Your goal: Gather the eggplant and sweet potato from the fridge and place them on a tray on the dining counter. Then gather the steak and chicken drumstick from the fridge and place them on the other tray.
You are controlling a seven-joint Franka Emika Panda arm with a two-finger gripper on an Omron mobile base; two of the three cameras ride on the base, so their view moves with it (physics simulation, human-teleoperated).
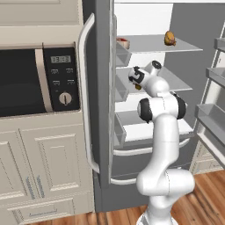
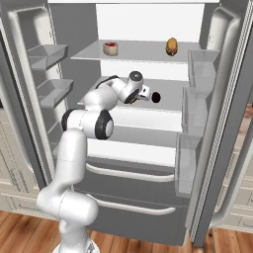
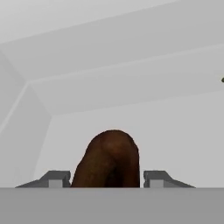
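Open fridge [image 1: 103,110] (arm inside), drumstick perhaps [image 1: 170,38] top shelf

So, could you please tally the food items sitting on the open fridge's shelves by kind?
Steak, top shelf: 1
Chicken drumstick, top shelf: 1
Sweet potato, middle shelf, between the gripper fingers: 1
Eggplant, middle shelf: 1
Total: 4

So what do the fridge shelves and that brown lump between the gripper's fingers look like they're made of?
The fridge shelves look like smooth, matte pale plastic or frosted glass: flat, thin-edged, evenly grey-white, no grain; which one is unclear. The sweet potato looks organic, a dull reddish-brown skin with darker mottling and a rounded, uneven outline. The gripper fingers appear to be hard grey plastic or metal.
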